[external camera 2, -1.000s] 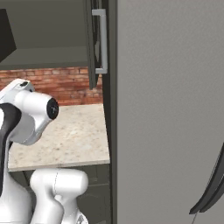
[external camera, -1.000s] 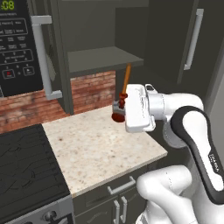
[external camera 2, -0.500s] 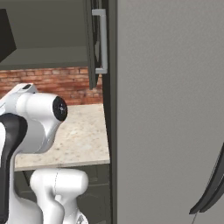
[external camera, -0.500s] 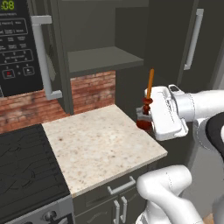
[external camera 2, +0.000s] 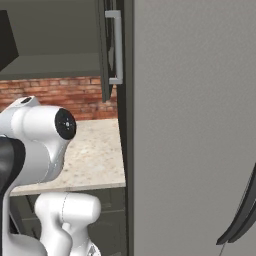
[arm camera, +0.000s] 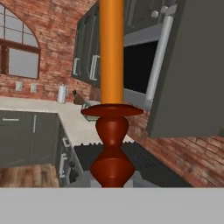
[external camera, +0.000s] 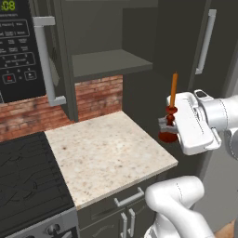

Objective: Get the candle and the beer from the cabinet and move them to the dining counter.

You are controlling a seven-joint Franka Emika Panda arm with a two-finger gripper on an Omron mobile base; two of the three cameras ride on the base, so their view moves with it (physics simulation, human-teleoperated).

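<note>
I have the gripper [external camera: 168, 126] clamped on the candle [external camera: 171, 108] at its holder; light, top-heavy, probably brittle taper, so I keep it upright.

arm [external camera: 218, 116]: you see glossy white rounded shells, fat tube-like links
joints: dark bands between the shells; in the right base view a black round cap [external camera 2: 65, 124] with a small white mark
hand [external camera: 193, 123]: flat white block, dark grey part at its front

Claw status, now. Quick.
Claw: shut on the candle, holding it upright by its dark red holder, off the edge of the small counter.
</note>
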